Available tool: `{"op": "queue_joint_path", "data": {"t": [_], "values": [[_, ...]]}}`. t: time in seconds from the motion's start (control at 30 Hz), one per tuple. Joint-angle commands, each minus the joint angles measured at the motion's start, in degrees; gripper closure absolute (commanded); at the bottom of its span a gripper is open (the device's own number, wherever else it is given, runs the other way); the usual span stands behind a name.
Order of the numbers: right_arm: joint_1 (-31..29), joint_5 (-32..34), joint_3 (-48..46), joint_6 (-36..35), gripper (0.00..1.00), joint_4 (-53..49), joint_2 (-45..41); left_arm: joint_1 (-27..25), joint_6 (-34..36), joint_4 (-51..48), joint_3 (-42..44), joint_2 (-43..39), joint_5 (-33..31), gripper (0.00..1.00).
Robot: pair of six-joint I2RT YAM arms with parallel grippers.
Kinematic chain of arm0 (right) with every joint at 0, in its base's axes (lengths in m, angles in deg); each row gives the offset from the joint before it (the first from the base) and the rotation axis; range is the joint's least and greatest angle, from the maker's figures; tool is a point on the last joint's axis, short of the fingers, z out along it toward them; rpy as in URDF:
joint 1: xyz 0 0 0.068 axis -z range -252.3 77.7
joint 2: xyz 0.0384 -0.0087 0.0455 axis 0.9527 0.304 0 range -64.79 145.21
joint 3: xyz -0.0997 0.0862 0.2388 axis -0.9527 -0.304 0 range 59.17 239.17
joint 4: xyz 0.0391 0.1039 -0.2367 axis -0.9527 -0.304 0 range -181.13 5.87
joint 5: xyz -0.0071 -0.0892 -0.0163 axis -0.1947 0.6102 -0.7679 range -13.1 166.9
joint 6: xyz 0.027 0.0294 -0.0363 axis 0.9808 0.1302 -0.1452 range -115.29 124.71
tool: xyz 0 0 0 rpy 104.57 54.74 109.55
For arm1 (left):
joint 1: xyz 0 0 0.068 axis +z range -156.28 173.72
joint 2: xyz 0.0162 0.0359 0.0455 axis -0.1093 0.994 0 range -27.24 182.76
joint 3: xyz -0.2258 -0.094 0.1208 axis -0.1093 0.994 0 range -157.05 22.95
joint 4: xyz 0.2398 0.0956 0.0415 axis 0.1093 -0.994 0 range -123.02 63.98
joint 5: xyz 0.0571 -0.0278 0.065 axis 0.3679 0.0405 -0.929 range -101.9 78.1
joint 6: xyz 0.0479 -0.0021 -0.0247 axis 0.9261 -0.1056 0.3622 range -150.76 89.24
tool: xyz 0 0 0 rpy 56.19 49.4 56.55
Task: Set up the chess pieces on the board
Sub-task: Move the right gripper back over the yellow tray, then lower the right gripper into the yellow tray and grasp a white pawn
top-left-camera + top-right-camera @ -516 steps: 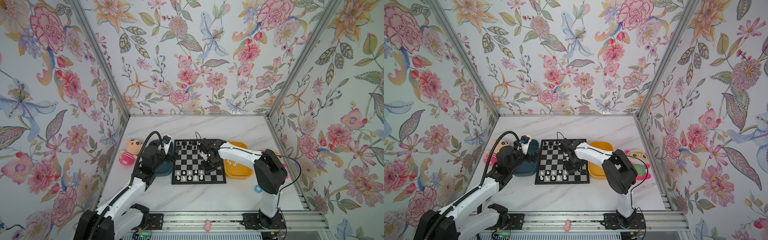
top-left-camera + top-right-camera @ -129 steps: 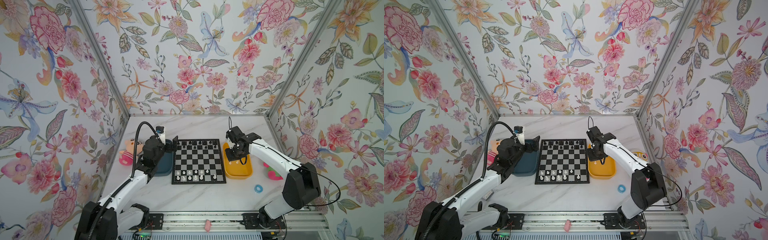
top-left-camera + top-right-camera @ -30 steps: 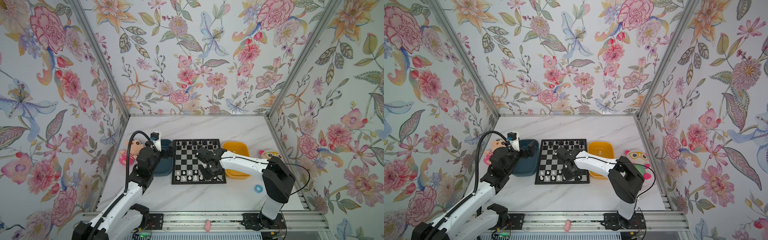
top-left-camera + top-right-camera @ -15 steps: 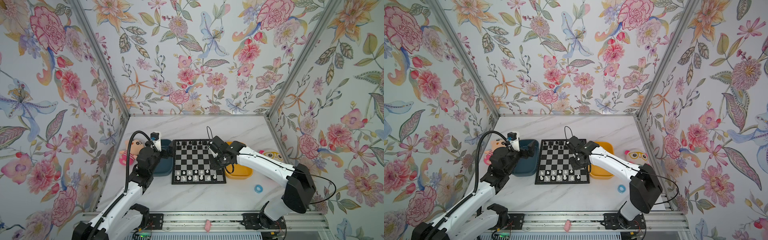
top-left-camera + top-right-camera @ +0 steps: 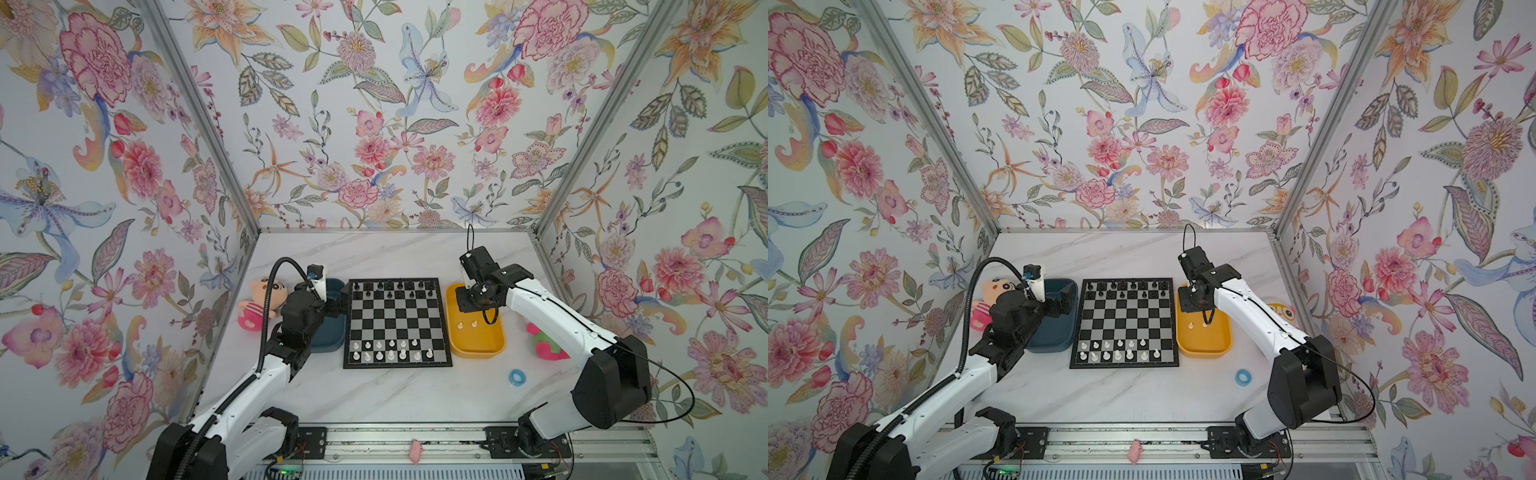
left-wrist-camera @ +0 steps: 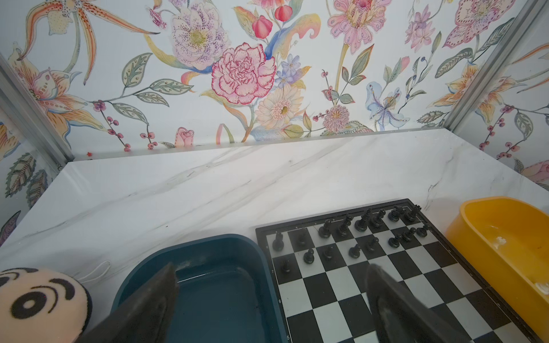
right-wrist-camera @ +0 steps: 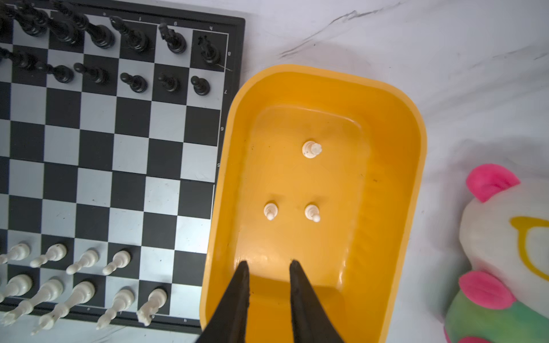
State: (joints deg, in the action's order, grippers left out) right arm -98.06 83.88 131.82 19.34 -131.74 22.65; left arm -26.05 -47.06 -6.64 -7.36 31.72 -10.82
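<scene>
Three chess pieces (image 7: pixel 311 149) in yellow tray (image 7: pixel 416 124); right gripper (image 7: pixel 267 264) parted, empty; left gripper (image 6: pixel 270 265) parted; board (image 7: pixel 130 154) partly cropped.

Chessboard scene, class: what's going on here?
The board is mid-setup: white's two rows are only partly filled. The right end effector hovers open and empty over the yellow tray, where three white chess pieces sit. The left end effector is open where the teal tray meets the board.

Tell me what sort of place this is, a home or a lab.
Probably a robot test cell, not a home: floral wall panels on aluminium posts box in a marble-look tabletop, and two robot arms are mounted on a rail at its front edge.
</scene>
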Motion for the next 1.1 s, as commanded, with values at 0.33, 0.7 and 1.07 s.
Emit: {"op": "queue_joint_path", "data": {"t": [0.33, 0.7, 1.07], "values": [[7.7, -3.8, 1.4, -4.2, 0.75, 4.6, 8.1, 0.5, 1.5, 2.0, -6.8, 7.5, -0.7, 0.01], [9.7, -5.2, 1.8, -3.9, 0.76, 7.4, 13.1, 0.5, 1.8, 2.1, -8.6, 10.7, 0.0, 0.01], [11.3, -6.4, 2.8, -3.4, 0.76, 9.1, 16.4, 0.5, 2.3, 2.2, -9.3, 11.8, -0.2, 0.01]]}}
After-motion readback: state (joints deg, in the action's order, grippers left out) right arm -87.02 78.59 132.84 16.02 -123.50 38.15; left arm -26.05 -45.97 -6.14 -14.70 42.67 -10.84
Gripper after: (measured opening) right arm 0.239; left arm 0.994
